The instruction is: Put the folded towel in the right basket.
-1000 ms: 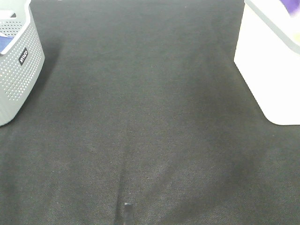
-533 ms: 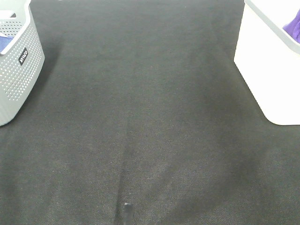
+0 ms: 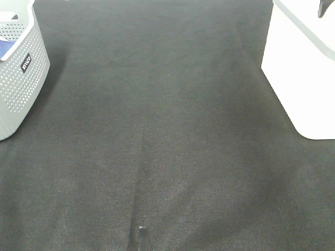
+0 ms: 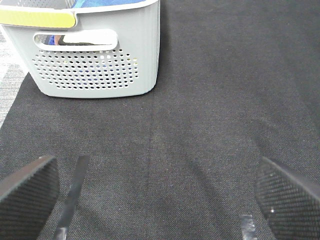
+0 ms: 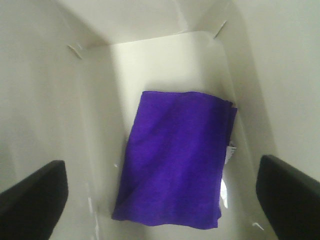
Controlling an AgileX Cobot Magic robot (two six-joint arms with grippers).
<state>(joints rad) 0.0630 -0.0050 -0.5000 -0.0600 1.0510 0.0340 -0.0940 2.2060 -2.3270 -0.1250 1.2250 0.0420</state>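
Observation:
A folded purple towel (image 5: 177, 157) lies flat on the bottom of the white right basket (image 5: 165, 55), seen in the right wrist view. My right gripper (image 5: 160, 200) is open above it, fingers wide apart and empty. In the exterior high view the white basket (image 3: 298, 78) stands at the right edge, and only a dark tip of my right gripper (image 3: 324, 8) shows over it. My left gripper (image 4: 157, 195) is open and empty high above the black mat (image 4: 210, 100).
A grey perforated basket (image 3: 18, 73) stands at the far left of the mat (image 3: 157, 130); it also shows in the left wrist view (image 4: 95, 55), with blue cloth inside. A small dark tip (image 3: 141, 238) shows at the mat's near edge.
The purple towel seen above the right basket's rim has dropped out of the exterior view. A dark gripper tip now shows there instead. The left arm has not moved.

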